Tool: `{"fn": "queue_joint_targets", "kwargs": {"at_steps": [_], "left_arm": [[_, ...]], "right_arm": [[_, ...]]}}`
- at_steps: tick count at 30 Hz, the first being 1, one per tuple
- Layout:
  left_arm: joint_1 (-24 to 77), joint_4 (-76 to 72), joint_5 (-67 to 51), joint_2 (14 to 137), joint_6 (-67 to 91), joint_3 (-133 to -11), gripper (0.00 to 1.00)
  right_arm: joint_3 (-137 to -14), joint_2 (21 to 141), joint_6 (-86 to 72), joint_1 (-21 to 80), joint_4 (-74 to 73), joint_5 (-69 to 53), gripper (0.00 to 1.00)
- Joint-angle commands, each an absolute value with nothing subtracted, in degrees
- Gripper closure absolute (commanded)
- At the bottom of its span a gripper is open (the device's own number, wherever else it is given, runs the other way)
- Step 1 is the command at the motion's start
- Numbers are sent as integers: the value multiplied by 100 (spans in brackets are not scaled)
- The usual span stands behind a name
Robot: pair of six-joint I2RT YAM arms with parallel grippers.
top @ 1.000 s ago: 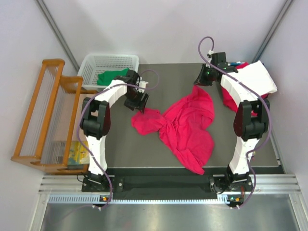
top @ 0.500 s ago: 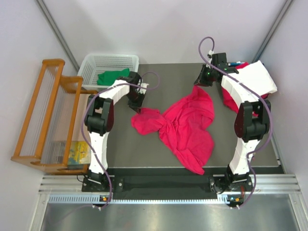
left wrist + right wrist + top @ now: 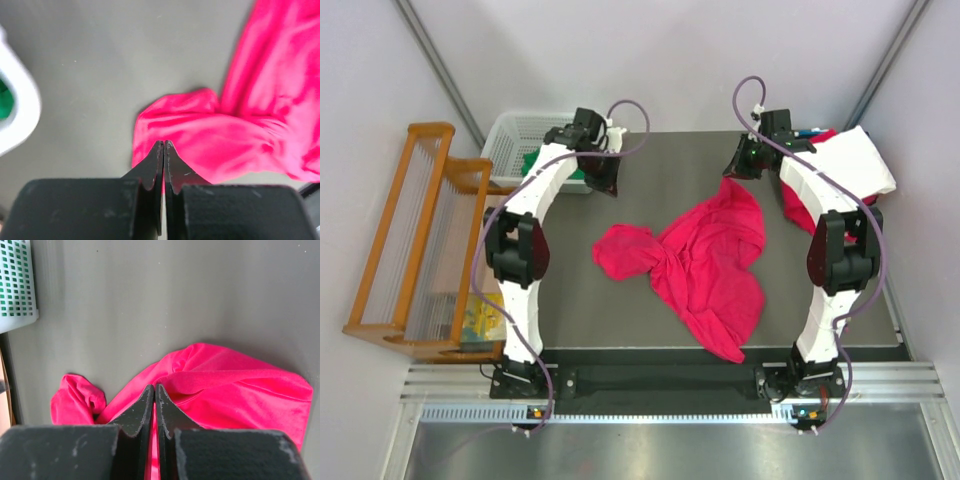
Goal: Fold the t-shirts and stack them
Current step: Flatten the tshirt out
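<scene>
Your left gripper has drawn back from the left edge of the shirt and now sits by the basket, fingers pressed together on nothing. That leaves the shirt ungripped on that side, so folding looks not yet begun. The right gripper hovers at the shirt's far corner, closed on it and holding it up. The red shirt lies in the middle of the table, crumpled and twisted at its centre, with one end bunched to the left.

A robotics lab cell: bare white walls, aluminium rail, dark table.
</scene>
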State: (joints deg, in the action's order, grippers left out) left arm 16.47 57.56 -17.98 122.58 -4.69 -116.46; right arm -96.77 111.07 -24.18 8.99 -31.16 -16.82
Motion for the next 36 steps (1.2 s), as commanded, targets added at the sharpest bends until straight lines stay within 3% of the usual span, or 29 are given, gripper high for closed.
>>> {"fn": "queue_joint_targets", "kwargs": {"at_steps": [1,2,3,6,9,19,34,35,36], "left_arm": [[1626,5749,-2294,11382,-361,-11306,95],[1643,5670,-2259,11364,-369,-11146,66],[1652,5556,-2128,11416,-387,-11005,54],[1670,5493,-1934,11679,-396,-10644,39],[1828,5344,-1697,11760,-466,-10241,31],[2496,5106,-923,12084,-598,-10063,35],[2522,4930,-615,12744,-615,-10397,37],[2531,4931,-633,12788,-607,-10424,43],[2531,4931,-633,12797,-615,-10433,59]], "right_arm": [[-9870,10758,-2373,888,-3032,-1749,100],[-9827,10749,-2382,888,-3006,-1758,100],[-9809,10740,-2373,879,-2997,-1775,100],[-9791,10758,-2364,879,-2997,-1793,100],[-9791,10767,-2364,861,-2997,-1802,100],[-9730,10793,-2408,844,-2927,-1898,100],[-9466,10696,-2417,844,-2769,-1978,100],[-9457,10688,-2408,844,-2760,-1978,100],[-9431,10696,-2408,852,-2742,-1978,100]]}}
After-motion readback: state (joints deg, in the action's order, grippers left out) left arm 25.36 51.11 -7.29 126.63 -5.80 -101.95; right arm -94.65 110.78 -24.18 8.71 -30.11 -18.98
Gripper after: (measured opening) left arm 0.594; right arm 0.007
